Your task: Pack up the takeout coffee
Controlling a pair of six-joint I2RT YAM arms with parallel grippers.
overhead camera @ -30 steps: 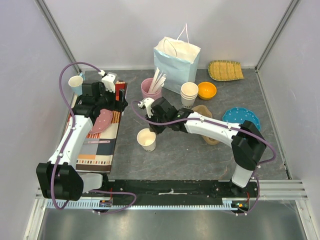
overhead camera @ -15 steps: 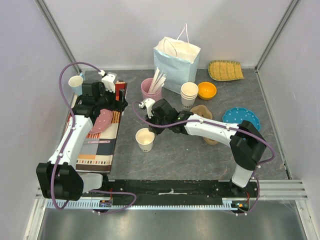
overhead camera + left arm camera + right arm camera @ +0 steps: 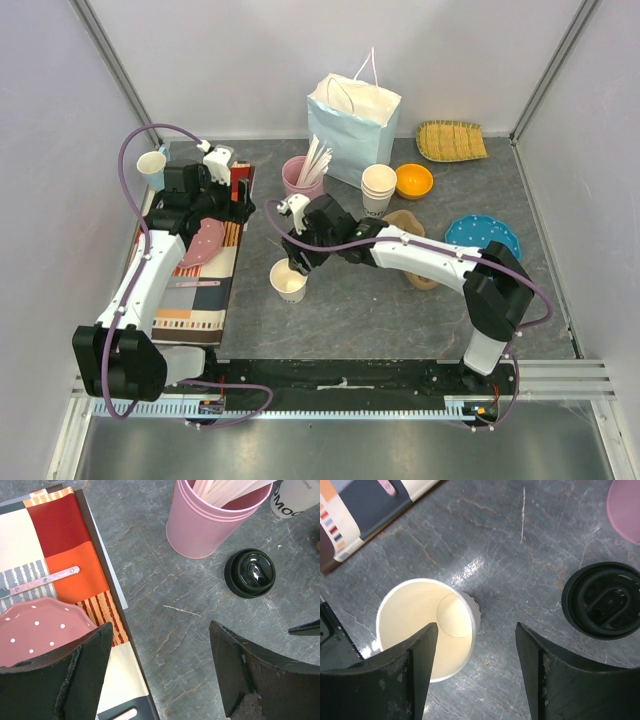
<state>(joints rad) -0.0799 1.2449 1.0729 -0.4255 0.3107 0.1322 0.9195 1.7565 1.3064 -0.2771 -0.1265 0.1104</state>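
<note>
The takeout coffee cup (image 3: 288,281), a small white paper cup, stands open and lidless on the grey table. Its inside shows in the right wrist view (image 3: 425,627). Its round black lid (image 3: 601,600) lies flat on the table apart from it, and the lid (image 3: 249,572) also shows beside the pink cup. My right gripper (image 3: 293,255) is open just above the cup (image 3: 476,630); its left finger overlaps the cup's mouth and nothing is held. My left gripper (image 3: 238,200) hangs open and empty over the placemat's edge (image 3: 161,627). The pale blue paper bag (image 3: 352,120) stands at the back.
A pink cup of stirrers (image 3: 300,175) and a stack of white cups (image 3: 378,187) stand before the bag. An orange bowl (image 3: 413,180), a blue plate (image 3: 483,235) and a woven tray (image 3: 451,140) are at the right. A pink dotted plate (image 3: 205,240) lies on the striped placemat (image 3: 200,290).
My right gripper has gone from shut to open, letting go of the paper cup, which now stands free slightly further left. The left arm has not moved.
</note>
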